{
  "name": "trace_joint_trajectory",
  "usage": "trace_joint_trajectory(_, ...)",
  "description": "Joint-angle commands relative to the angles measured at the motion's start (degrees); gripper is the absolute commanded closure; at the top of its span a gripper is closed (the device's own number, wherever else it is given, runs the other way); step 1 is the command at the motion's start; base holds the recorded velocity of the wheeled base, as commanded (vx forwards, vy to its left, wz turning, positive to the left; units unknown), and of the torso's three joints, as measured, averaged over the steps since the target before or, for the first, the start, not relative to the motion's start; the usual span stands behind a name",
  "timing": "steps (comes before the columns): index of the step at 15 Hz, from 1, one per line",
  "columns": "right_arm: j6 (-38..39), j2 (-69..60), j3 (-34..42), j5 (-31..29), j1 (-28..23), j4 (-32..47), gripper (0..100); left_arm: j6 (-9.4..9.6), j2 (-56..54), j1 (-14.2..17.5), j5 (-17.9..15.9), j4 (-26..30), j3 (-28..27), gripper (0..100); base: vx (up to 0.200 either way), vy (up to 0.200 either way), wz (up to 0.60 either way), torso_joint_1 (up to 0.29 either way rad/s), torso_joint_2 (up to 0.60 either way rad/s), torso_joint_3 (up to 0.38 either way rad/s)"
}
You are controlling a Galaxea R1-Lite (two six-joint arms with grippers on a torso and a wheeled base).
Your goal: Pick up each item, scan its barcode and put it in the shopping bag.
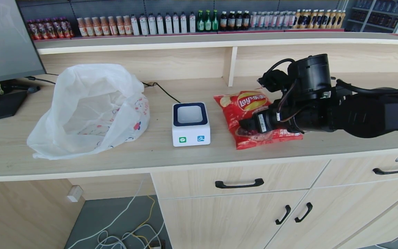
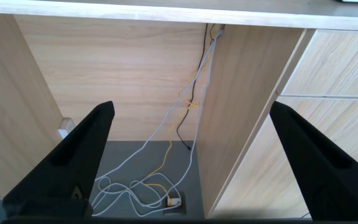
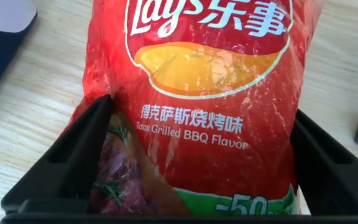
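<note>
Red chip bag, one, straddled by spread right claw; left claw spread.

The chip bag between the right gripper's fingers bears a round logo, flavour lines in Chinese and Latin letters, and a number on green; the scanner beside the gripper shows two small icons

The right arm is wearing a bulky matte-black shell with a drum-shaped joint. Black cables are looping past it, and a white label is sitting on the wrist. The left hand and right hand are showing black wedge-shaped fingers.
</note>
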Motion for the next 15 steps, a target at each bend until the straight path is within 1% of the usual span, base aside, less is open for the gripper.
trace_joint_trajectory(1, 0.08, 0.57, -0.17, -0.06, -0.54, -0.2, 0, -0.01, 0.0, 0.0, 0.05, 0.0, 0.0, 0, 0.0, 0.0, 0.0, 0.0, 0.0, 0.0)
trace_joint_trajectory(4, 1.31, 1.01, 0.0, -0.06, -1.69, -0.38, 0, -0.01, 0.0, 0.0, -0.04, 0.0, 0.0, 0, 0.0, 0.0, 0.0, 0.0, 0.0, 0.0)
trace_joint_trajectory(7, 2.19, 1.1, 0.09, 0.11, -1.6, -0.73, 0, -0.01, 0.0, 0.0, 0.05, 0.0, 0.0, 0, 0.0, 0.0, 0.0, 0.0, 0.0, 0.0)
trace_joint_trajectory(8, 2.19, 1.01, 0.0, 0.73, -1.6, -0.73, 100, -0.01, 0.0, 0.0, -0.04, 0.0, 0.0, 0, 0.0, 0.0, 0.0, 0.0, 0.0, 0.0)
trace_joint_trajectory(10, 2.19, 0.92, -0.08, 0.99, -1.6, -0.82, 100, -0.01, 0.0, 0.0, 0.05, 0.0, 0.0, 0, 0.0, 0.0, 0.0, 0.0, 0.0, 0.0)
trace_joint_trajectory(13, 2.27, 0.4, 0.35, 1.08, -1.6, -3.45, 100, -0.01, 0.0, 0.0, -0.04, 0.0, 0.0, 0, 0.0, 0.0, 0.0, 0.0, 0.0, 0.0)
trace_joint_trajectory(15, 2.27, -0.57, 0.35, 1.08, -1.51, -3.81, 100, -0.01, 0.0, 0.0, -0.04, 0.0, 0.0, 0, 0.0, 0.0, 0.0, 0.0, 0.0, 0.0)
